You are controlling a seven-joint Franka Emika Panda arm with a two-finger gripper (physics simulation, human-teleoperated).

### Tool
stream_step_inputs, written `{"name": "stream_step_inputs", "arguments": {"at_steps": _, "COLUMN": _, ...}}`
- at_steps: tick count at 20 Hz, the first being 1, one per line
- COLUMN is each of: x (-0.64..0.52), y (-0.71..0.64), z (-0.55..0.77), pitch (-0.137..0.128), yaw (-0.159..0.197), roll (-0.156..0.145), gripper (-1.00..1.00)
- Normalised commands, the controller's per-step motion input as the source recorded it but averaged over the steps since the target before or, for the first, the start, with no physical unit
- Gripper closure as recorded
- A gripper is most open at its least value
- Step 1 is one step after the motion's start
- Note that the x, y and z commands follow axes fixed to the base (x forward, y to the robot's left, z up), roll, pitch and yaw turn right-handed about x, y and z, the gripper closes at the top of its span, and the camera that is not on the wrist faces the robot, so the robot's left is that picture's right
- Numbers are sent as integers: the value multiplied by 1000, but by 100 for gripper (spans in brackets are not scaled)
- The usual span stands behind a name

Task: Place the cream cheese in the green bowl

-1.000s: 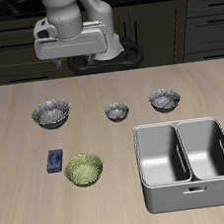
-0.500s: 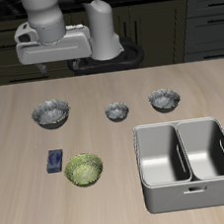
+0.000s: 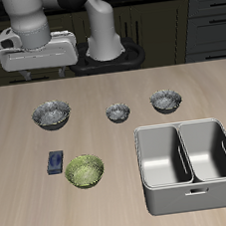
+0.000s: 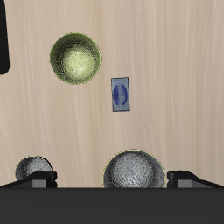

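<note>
Swinging sideways since earlier, high above table (image 3: 110,90); gripper (image 4: 111,179) fingers (image 4: 35,178) wide apart, empty. Unmoved: steel basin (image 3: 190,165), green bowl (image 3: 84,172), then cream cheese (image 3: 56,162) just beside it, slightly farther back.

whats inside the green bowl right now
Nothing shows inside the green bowl: only its speckled green inside is seen, top-down in the wrist view. The cream cheese lies flat on the table beside it, apart from the rim.
</note>
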Motion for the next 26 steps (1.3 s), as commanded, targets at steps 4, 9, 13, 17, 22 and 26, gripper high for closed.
{"name": "stream_step_inputs", "arguments": {"at_steps": 4, "x": 259, "y": -265, "z": 5, "pitch": -6, "yaw": 15, "roll": 8, "gripper": -100}}
{"name": "stream_step_inputs", "arguments": {"at_steps": 9, "x": 227, "y": -278, "z": 40, "pitch": -24, "yaw": 21, "roll": 34, "gripper": -100}}
{"name": "stream_step_inputs", "arguments": {"at_steps": 13, "x": 207, "y": -212, "z": 60, "pitch": -20, "yaw": -6, "roll": -9, "gripper": -100}}
{"name": "stream_step_inputs", "arguments": {"at_steps": 17, "x": 194, "y": -100, "z": 48, "pitch": -16, "yaw": 8, "roll": 19, "gripper": -100}}
{"name": "stream_step_inputs", "arguments": {"at_steps": 22, "x": 189, "y": -118, "z": 14, "pitch": -12, "yaw": -4, "roll": 5, "gripper": -100}}
{"name": "stream_step_inputs", "arguments": {"at_steps": 26, "x": 46, "y": 5, "z": -38, "pitch": -7, "yaw": -22, "roll": -12, "gripper": -100}}
